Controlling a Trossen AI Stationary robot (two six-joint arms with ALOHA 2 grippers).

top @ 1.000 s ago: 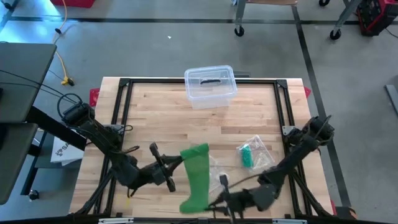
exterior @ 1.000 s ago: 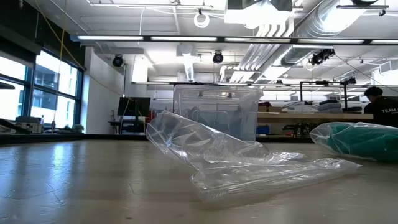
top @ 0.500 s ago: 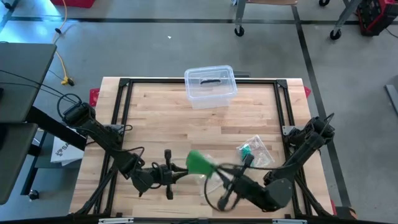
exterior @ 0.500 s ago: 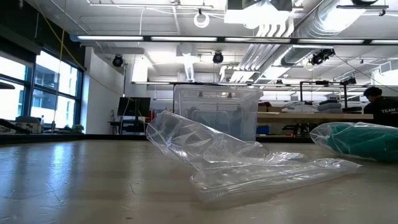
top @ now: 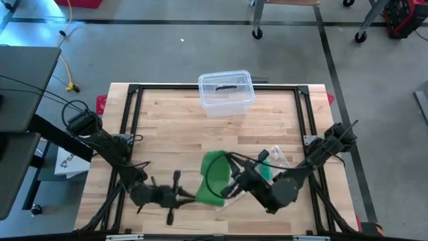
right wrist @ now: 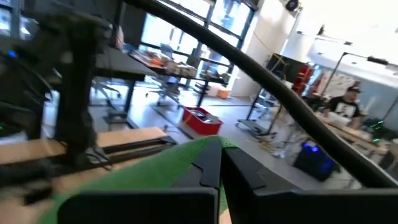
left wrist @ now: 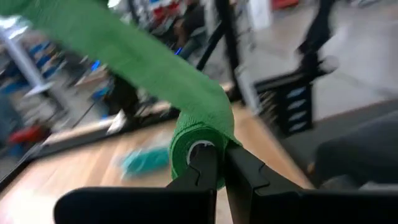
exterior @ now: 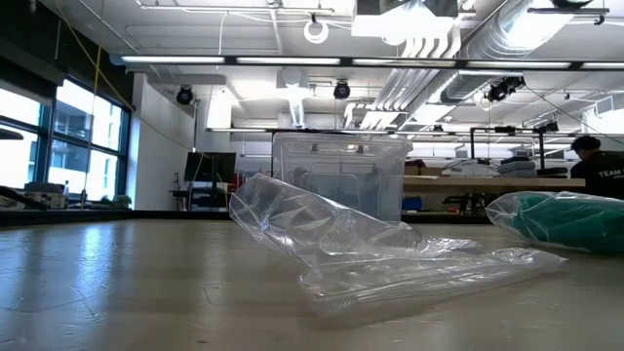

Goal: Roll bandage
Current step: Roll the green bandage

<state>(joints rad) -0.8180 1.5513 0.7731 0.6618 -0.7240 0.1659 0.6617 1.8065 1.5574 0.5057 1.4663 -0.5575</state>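
A green bandage (top: 212, 177) is held in the air over the table's near middle, between my two grippers. Its rolled end (left wrist: 194, 149) is at my left gripper (top: 189, 197), which is shut on it. From the roll a loose strip (left wrist: 124, 50) runs to my right gripper (top: 231, 182), which is shut on the strip's other end. Neither gripper nor the bandage shows in the low view. My left gripper pinches the rolled end (left wrist: 186, 158) between its two fingers, which lie level and come from the table's left. The roll is lifted clear of the table, and the strip leaves it taut. My right gripper pinches the strip's free end (right wrist: 198, 149) between its two fingers, coming level from the table's right. The strip (right wrist: 124, 177) stretches away from the fingers toward the other arm, clear of the table.
A clear lidded box (top: 226, 92) stands at the far edge. A clear bag with a teal item (top: 267, 165) lies right of the bandage, and an empty crumpled clear bag (exterior: 370, 258) beside it. Black frame rails (top: 304, 114) border the table.
My right gripper has risen from the near edge and gone toward the far side, turning at the wrist with the strip's end. My left gripper has sunk, shifted toward the near edge and rolled. The strip, which ran long toward the near edge, now spans a short stretch between them.
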